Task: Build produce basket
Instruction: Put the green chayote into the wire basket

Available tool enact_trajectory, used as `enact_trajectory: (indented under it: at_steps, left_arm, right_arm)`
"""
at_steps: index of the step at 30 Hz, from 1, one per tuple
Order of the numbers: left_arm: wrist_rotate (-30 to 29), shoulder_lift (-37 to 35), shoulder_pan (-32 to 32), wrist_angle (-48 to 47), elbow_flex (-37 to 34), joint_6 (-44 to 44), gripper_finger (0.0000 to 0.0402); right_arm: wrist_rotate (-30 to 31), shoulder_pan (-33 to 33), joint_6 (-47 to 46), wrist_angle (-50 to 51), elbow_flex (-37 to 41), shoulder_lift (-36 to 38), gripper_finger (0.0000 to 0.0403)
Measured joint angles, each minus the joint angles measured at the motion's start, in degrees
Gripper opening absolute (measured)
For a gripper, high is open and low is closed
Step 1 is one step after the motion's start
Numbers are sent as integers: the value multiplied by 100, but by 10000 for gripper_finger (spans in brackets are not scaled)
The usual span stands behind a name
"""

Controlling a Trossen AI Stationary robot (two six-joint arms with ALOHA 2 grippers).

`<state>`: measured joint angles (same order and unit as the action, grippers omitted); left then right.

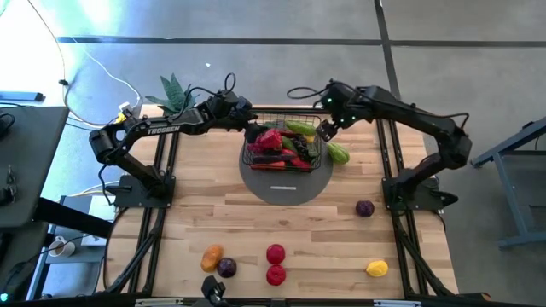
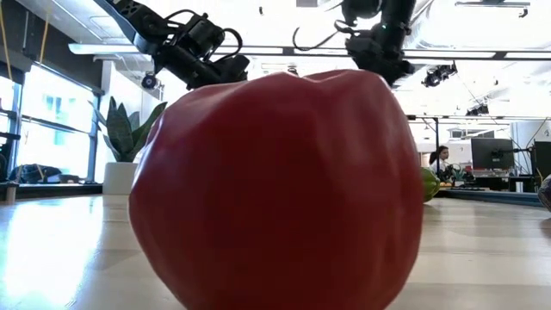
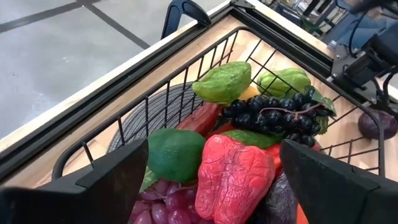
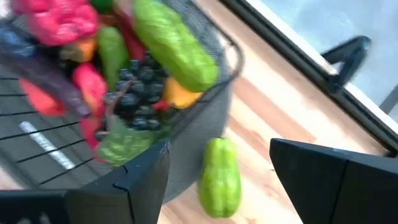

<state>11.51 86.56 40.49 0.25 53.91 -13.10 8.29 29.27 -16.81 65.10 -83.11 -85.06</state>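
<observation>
We see a wooden table (image 1: pixel 281 226) on a grey concrete floor, a potted plant (image 1: pixel 173 92) at its far corner. The left gripper (image 1: pixel 247 118) and right gripper (image 1: pixel 325 130) hang open and empty over opposite sides of the basket (image 1: pixel 317 153), heaped with produce (image 1: pixel 277 145) on a grey disc (image 1: pixel 286 185). A green squash (image 1: pixel 338 153) lies just below the right gripper, outside the basket.

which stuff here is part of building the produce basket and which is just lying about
Job:
- wire basket, part filled
- black grapes in it
- red pepper in it
- green squash beside it
- loose produce on the table: purple, yellow, reds

Lying about:
- potted plant
- grey disc under the basket
</observation>
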Motion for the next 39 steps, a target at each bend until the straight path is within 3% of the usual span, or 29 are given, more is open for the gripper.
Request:
enact_trajectory:
  at_steps: [11,16,24,39]
  left_arm:
    - [2,0,0,2,0,131,353]
    - [1,0,0,2,0,131,353]
    - [-7,0,0,2,0,131,353]
    - [-11,0,0,2,0,129,353]
  right_arm:
    - [-541,766,353,135,101,31,259]
    - [-613,986,535,55,594,31,259]
    - [-1204,1288,830,-806,1725,28,259]
    - [-1558,1360,928,-1978,2638,28,259]
